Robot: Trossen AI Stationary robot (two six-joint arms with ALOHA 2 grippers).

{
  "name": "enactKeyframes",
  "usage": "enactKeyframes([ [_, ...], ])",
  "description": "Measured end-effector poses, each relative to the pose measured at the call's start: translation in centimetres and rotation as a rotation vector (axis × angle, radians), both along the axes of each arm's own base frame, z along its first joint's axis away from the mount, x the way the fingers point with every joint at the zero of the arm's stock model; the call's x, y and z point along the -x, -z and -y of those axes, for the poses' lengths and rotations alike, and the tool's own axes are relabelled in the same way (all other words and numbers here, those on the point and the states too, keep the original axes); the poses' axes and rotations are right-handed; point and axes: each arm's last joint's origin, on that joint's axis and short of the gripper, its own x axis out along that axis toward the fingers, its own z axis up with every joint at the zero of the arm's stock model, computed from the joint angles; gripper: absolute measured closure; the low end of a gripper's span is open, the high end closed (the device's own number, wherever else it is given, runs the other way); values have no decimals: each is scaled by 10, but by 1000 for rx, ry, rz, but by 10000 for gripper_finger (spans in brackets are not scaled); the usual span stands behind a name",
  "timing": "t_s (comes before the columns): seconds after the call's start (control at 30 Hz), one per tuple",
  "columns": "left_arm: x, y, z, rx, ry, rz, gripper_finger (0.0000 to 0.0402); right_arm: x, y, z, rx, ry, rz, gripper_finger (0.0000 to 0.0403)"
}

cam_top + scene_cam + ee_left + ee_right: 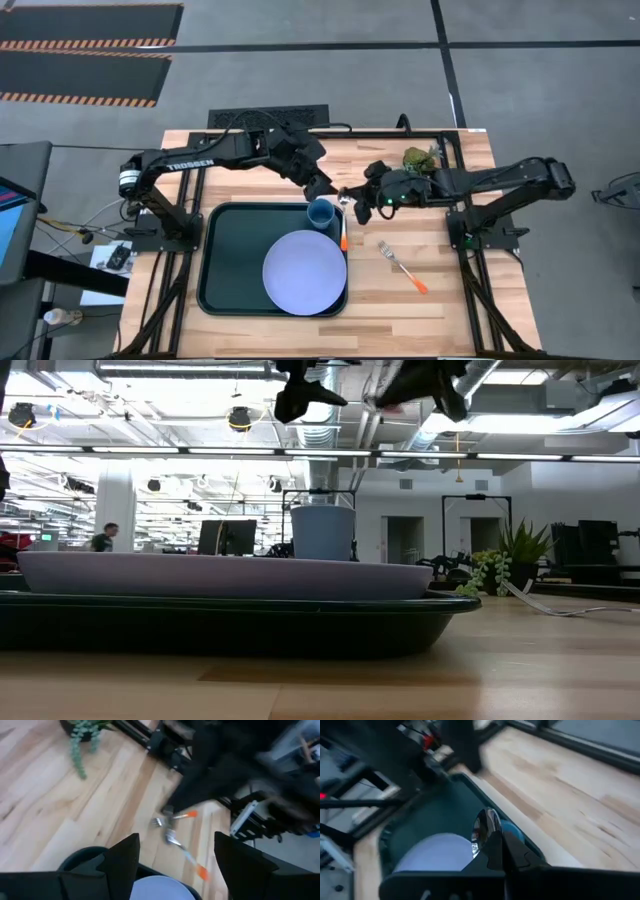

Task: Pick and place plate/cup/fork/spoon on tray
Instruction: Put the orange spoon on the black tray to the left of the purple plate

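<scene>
Nearest the low camera, the tray [300, 622] rim spans the wooden table [520, 670], carrying the plate [220, 574] with the cup [322, 532] upright behind it. Both grippers hang above, at the upper edge of this view.

High view: the tray [225, 260] lies on the table [470, 300] left of centre. The plate [304, 272] rests in its right half; the cup [322, 213] stands in the far right corner, just beside the plate. The left gripper [322, 186] hovers just above the cup. The right gripper [352, 200] is at the tray's right rim, pinching the spoon [343, 228], whose orange handle hangs down along the rim. The fork [402, 267] lies on bare wood right of the tray, well apart from it. A small plant [420, 158] sits at the far edge.

Left wrist view: the left gripper [175, 857] has its jaws spread, holding nothing. The plate, fork [185, 852] and spoon [182, 814] show beyond.

Right wrist view: the right gripper [492, 847] has its jaws pressed onto the spoon [484, 827], the bowl standing above the tray [435, 815], plate [437, 852] and cup [512, 831].
</scene>
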Motion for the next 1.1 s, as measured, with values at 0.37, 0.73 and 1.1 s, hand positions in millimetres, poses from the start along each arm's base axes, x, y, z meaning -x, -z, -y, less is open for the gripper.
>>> enactKeyframes([
  [0.37, -2, 2, -1, -49, -18, -4, 177, -8, -26, 1, 39, -22, 61, 396],
  [0.73, -3, 1, 0, -63, -18, 5, 202, -9, -27, 2, 38, -28, 67, 396],
  [1.1, -4, 0, -1, -89, -63, 13, 354, -9, -27, 11, 37, -34, 72, 396],
])
